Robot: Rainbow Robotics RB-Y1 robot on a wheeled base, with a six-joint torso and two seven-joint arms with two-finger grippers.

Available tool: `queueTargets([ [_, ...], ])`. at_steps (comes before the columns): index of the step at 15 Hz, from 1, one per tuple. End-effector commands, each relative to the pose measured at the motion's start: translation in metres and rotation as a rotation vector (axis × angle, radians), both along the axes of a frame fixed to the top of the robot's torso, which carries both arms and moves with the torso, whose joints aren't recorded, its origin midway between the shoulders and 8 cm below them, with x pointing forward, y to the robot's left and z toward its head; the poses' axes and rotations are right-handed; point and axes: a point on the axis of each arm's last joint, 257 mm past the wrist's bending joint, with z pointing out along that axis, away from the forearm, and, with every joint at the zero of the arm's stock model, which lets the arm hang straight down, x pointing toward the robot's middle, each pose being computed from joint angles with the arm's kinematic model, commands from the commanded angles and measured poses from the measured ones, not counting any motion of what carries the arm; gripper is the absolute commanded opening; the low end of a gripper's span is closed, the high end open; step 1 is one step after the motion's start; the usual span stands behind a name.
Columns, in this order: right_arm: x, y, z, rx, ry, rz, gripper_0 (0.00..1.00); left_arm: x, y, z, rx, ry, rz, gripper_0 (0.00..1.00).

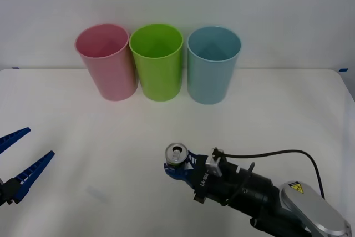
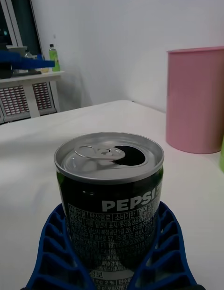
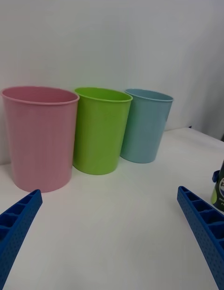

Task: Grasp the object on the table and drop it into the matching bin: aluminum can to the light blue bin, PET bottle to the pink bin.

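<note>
Right gripper [image 1: 176,166] fingers hugging upright aluminum can [image 1: 177,154], held above table [image 1: 111,137]; left gripper [image 1: 16,162] fingers wide, idle

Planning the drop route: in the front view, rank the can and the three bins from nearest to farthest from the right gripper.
1. Can, between the right gripper fingers.
2. Light blue bin, rightmost in the row.
3. Green bin, middle.
4. Pink bin, leftmost.

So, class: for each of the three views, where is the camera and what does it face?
Front: above the arms, looking down at the table; both grippers, left and right, show.
Right wrist: behind the right gripper's jaws, facing the can and pink bin.
Left wrist: behind the open left gripper, facing three bins.
All three share the pink bin.
</note>
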Motion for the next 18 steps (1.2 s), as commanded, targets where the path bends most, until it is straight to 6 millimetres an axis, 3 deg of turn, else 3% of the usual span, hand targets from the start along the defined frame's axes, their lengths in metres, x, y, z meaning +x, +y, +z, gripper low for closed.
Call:
queueTargets([
  [1,0.001,-0.018,0.027,0.050,0.024,-0.018,0.00,0.000,0.000,0.000,0.000,0.000,0.000,1.00],
  [5,0.015,-0.044,0.075,0.144,0.044,-0.067,0.00,0.000,0.000,0.000,0.000,0.000,0.000,1.00],
  [12,0.056,-0.094,0.162,0.294,0.023,-0.217,0.00,0.000,0.000,0.000,0.000,0.000,0.000,1.00],
  [18,0.102,-0.128,0.210,0.274,-0.124,-0.391,0.00,0.000,0.000,0.000,0.000,0.000,0.000,1.00],
])
